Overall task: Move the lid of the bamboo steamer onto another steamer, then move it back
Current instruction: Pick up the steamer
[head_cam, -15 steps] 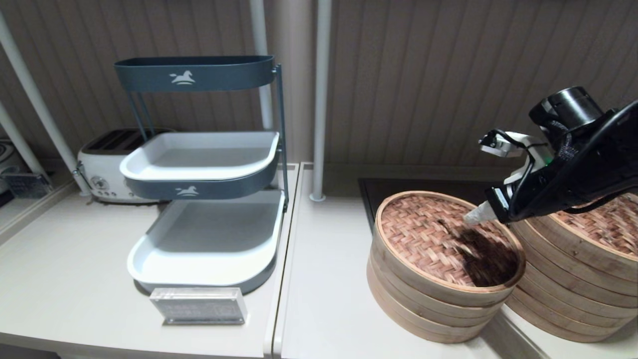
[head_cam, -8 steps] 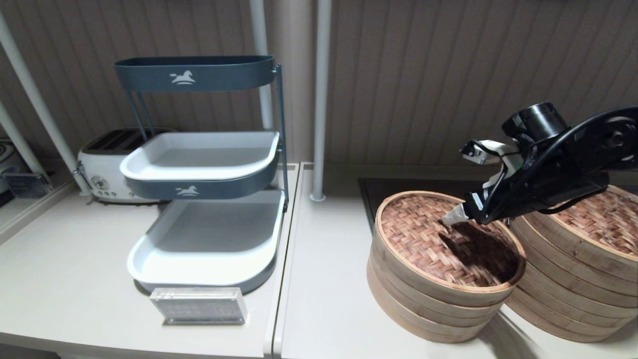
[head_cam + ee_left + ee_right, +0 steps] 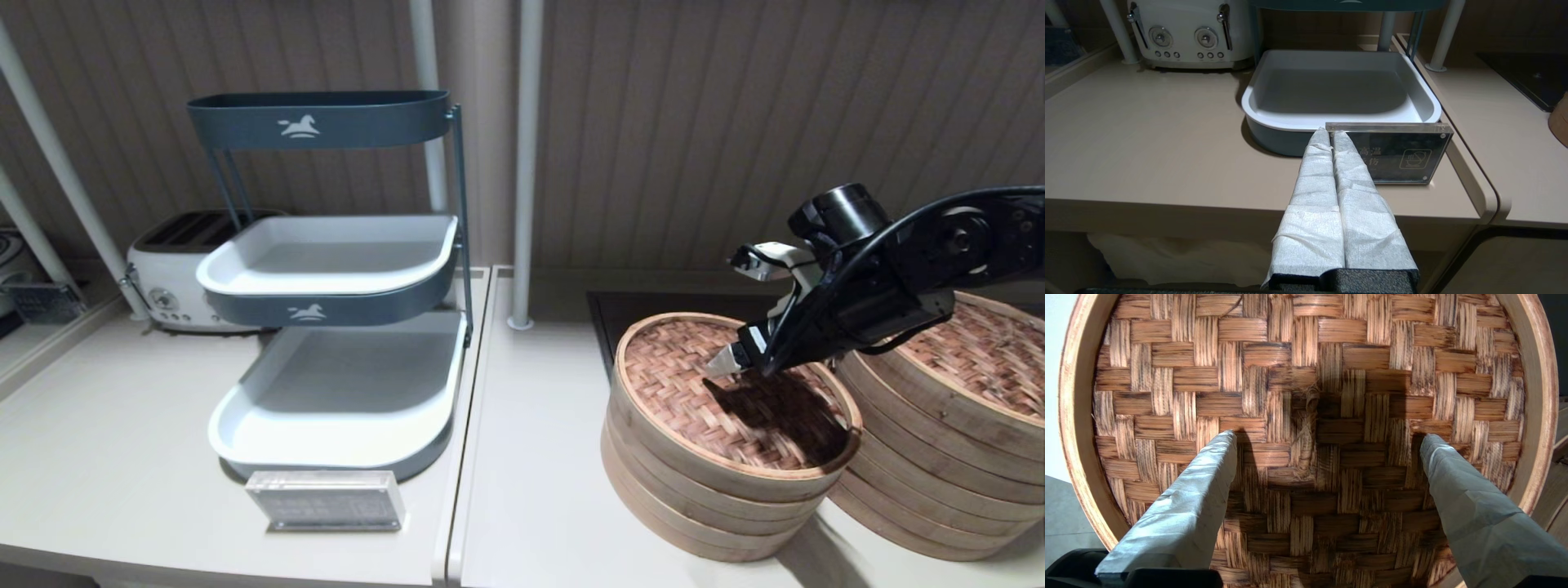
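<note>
I read the bamboo steamer lid (image 3: 718, 400) at lower right of the head view, seated flat on the shorter steamer (image 3: 694, 498), woven face up. Being round, it has no long axis to note; its centre knot (image 3: 1306, 428) shows only in the right wrist view, mid frame.

Right gripper (image 3: 722, 362) hangs over the lid's woven top, near its middle, casting a dark shadow across the weave. In the right wrist view its jaws stand wide apart, one wrapped finger (image 3: 1184, 514) on each side of the knot, with nothing between them but weave. Whether the tips touch the weave I cannot tell.

Another steamer (image 3: 939, 457), the taller stack, sits at the right edge of the head view, touching or just beside the shorter one, partly behind the right arm. It carries its own woven lid (image 3: 988, 367).

Left of the steamers on the counter (image 3: 531, 457): a three-tier tray rack (image 3: 326, 278), a clear acrylic sign (image 3: 326, 500) in front of it, a white toaster (image 3: 175, 273) behind at far left. A white pole (image 3: 522, 163) rises between rack and steamers. A black cooktop (image 3: 645, 306) lies behind the shorter steamer.

Left gripper (image 3: 1331, 134) appears only in the left wrist view, low at the counter's front edge, pointed at the sign, jaws pressed together and holding nothing.
</note>
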